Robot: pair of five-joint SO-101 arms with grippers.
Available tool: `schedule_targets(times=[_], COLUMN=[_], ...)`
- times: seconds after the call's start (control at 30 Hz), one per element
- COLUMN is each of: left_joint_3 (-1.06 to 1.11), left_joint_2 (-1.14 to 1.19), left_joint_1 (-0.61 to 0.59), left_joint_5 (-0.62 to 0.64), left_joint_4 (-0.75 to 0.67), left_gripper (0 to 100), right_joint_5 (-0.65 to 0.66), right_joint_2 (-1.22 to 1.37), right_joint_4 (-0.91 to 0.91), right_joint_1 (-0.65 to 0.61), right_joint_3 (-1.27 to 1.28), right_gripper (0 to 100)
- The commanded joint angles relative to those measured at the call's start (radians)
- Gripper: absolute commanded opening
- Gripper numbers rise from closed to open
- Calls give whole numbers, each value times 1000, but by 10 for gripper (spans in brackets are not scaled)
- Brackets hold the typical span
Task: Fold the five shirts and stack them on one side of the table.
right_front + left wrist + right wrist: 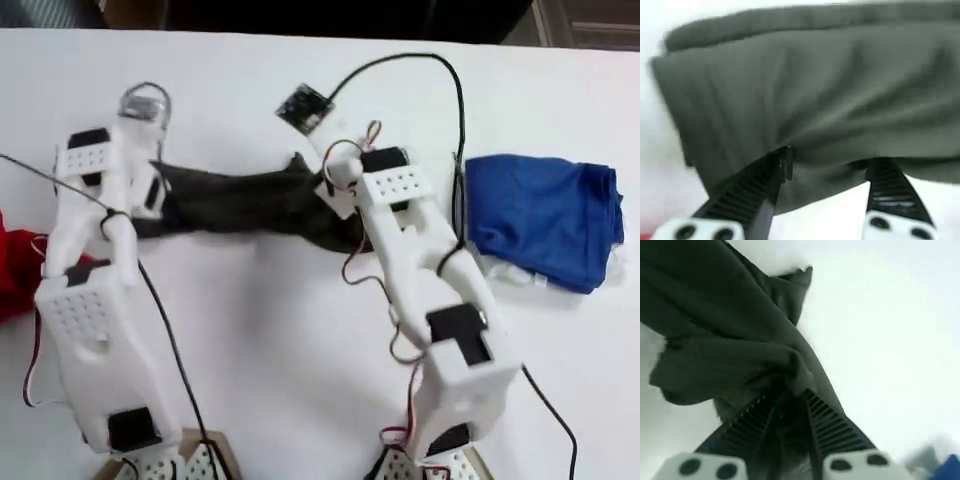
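while the right claw (790, 396) pinches it — dark shirt (240, 200) stretches crosswise.

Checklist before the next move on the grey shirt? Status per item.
1. Right end effector clamped on grey shirt: ok.
2. Left end effector clamped: not ok, jaws open astride the hem.
3. Shirt flat on table: not ok, bunched up.
4. Blue shirt clear of the fold area: ok.
5. Red shirt clear of the workspace: cannot tell, partly out of frame.
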Motion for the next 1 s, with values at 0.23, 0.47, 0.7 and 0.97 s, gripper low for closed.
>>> schedule_targets(times=[0.23,0.47,0.7,0.97], left_joint_3=[-409,-556,-616,-616], left_joint_2=[224,321,354,354], left_joint_1=[-68,-63,-63,-63], left_joint_5=[173,167,167,167], left_joint_4=[153,230,267,269], left_gripper=[260,260,260,260], right_joint_5=[-172,-143,-58,-23], right_joint_2=[-71,-294,-433,-573], right_joint_4=[171,321,375,400], right_joint_1=[45,41,-96,-332], right_joint_3=[-60,-54,123,454], right_gripper=[64,146,119,119])
